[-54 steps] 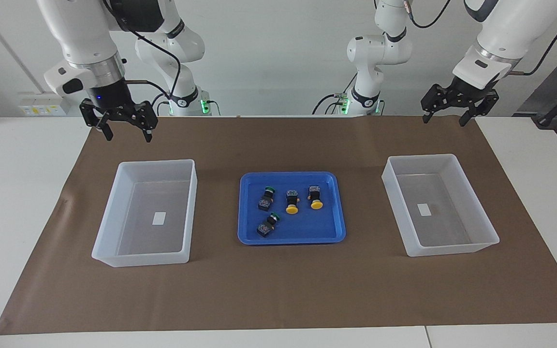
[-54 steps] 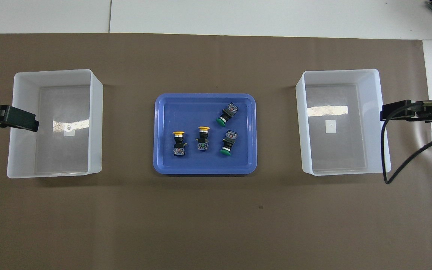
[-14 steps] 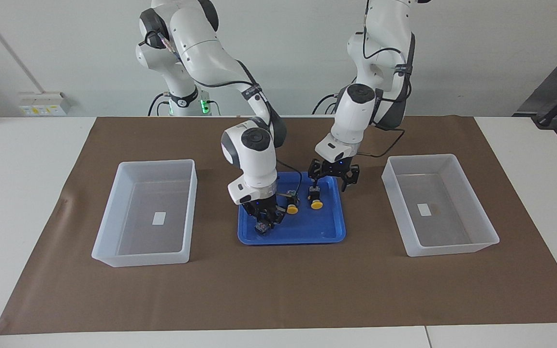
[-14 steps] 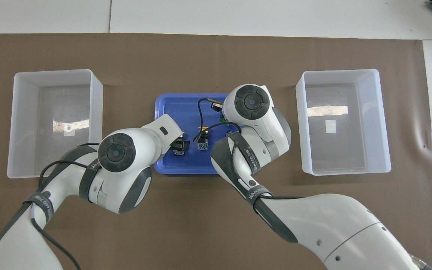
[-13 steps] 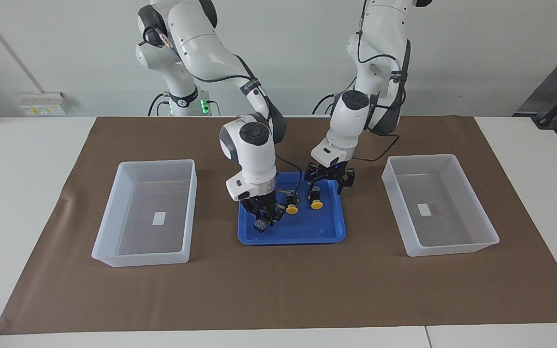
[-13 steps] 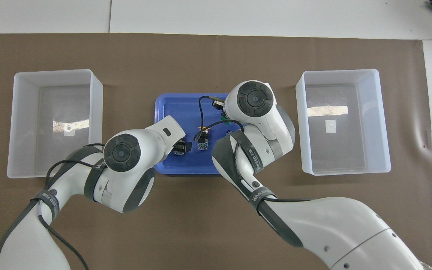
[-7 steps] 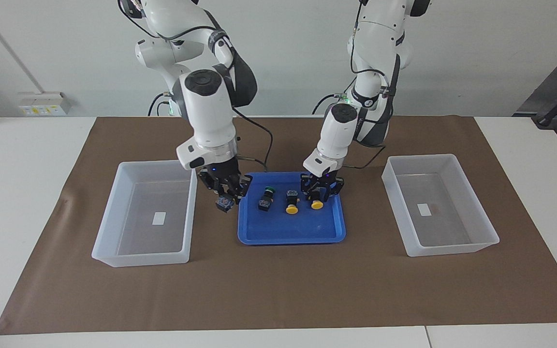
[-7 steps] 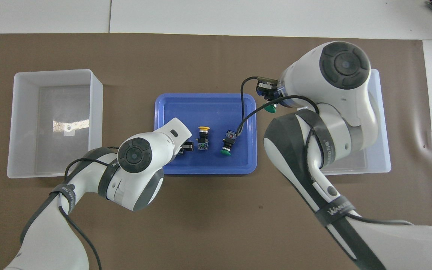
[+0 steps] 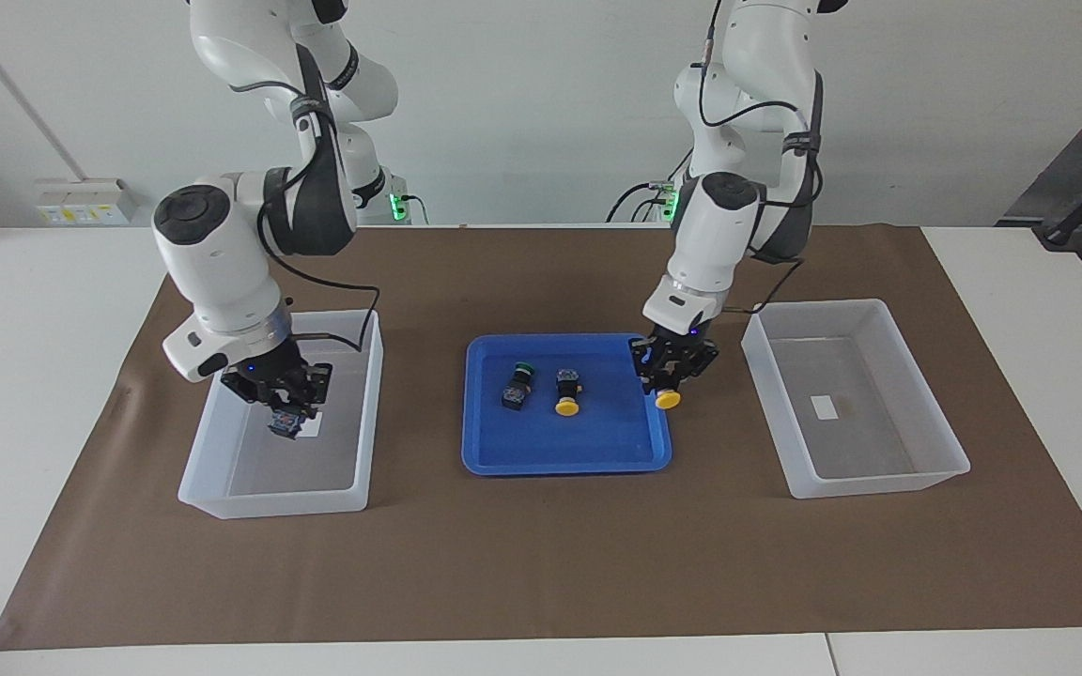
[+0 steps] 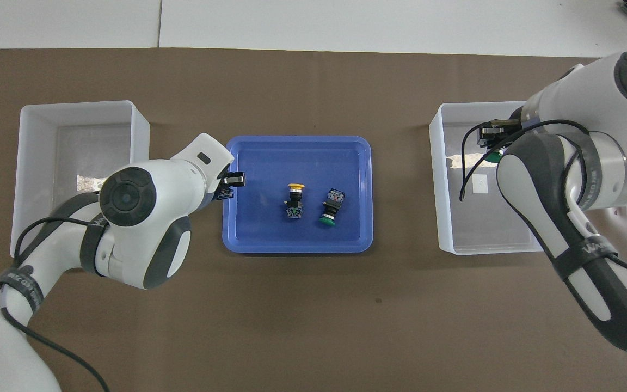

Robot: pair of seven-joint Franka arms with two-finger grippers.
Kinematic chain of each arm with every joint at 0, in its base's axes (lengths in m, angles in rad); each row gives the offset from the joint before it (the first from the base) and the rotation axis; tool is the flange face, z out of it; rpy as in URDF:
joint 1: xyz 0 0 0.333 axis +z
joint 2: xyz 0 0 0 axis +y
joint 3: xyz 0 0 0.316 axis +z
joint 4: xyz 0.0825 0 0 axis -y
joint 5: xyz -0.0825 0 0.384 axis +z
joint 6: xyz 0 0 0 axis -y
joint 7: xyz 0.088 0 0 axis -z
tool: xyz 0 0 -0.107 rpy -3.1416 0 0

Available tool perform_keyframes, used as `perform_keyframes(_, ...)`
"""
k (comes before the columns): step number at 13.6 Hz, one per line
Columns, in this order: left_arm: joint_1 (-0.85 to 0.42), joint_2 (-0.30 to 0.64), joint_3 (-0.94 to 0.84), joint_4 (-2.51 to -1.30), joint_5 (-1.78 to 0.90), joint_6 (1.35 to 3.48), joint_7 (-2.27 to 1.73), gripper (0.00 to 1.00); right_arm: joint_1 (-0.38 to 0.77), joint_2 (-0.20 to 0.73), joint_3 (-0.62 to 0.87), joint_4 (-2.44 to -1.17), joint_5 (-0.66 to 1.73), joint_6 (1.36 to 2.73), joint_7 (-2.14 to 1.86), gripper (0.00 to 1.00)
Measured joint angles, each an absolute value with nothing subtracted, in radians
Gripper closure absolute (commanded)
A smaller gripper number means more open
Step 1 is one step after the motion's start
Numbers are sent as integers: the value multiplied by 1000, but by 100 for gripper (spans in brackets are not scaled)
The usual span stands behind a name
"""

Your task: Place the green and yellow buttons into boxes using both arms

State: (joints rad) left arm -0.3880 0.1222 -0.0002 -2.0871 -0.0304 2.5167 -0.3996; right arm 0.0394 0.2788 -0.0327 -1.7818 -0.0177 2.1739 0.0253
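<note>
white table [image 9: 34,376] covered by a brown paper mat [image 9: 541,563]; plain pale wall [image 9: 541,103] and a socket strip [image 9: 81,202] at the robots' end. blue tray [image 9: 566,458] mid-mat holds one green button [image 9: 516,385] and one yellow button [image 9: 566,391], lying side by side, apart. left gripper [image 9: 671,380] is clamped on a second yellow button [image 9: 667,400], over the tray's rim toward the left arm's end. right gripper [image 9: 285,406] is clamped on a second green button [image 9: 284,423], above the box [image 9: 222,488] at the right arm's end, over its label. the other box [image 9: 879,479] sits at the left arm's end with only a label inside.
</note>
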Motion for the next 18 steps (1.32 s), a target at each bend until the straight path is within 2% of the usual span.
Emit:
perform_keyframes(2, -331, 90, 2, -2047, -30, 2465, -389, 100, -9, 282, -33, -1885, -17, 2310, -44, 100)
perform_keyframes(5, -243, 88, 4, -1980, -29, 2452, -327, 100, -8, 307, -26, -1940, -17, 2399, -48, 100)
perform_keyframes(6, -212, 88, 4, -1966, -29, 2450, -293, 100, -7, 316, -24, -1946, -17, 2413, -48, 79)
perform_keyframes(9, -89, 92, 4, -1962, -27, 2449, -82, 100, -10, 353, -25, -1954, -17, 2462, -48, 4)
perform_keyframes(10, -42, 95, 5, -1964, -27, 2447, -1, 100, -12, 362, -25, -1954, -17, 2470, -48, 0)
perform_keyframes(14, 57, 109, 3, -1990, -27, 2445, 191, 100, -5, 345, -23, -1940, -17, 2460, -46, 0)
perform_keyframes(18, 74, 151, 2, -1999, -32, 2464, 288, 100, 82, 237, -18, -1860, -15, 2252, 119, 0)
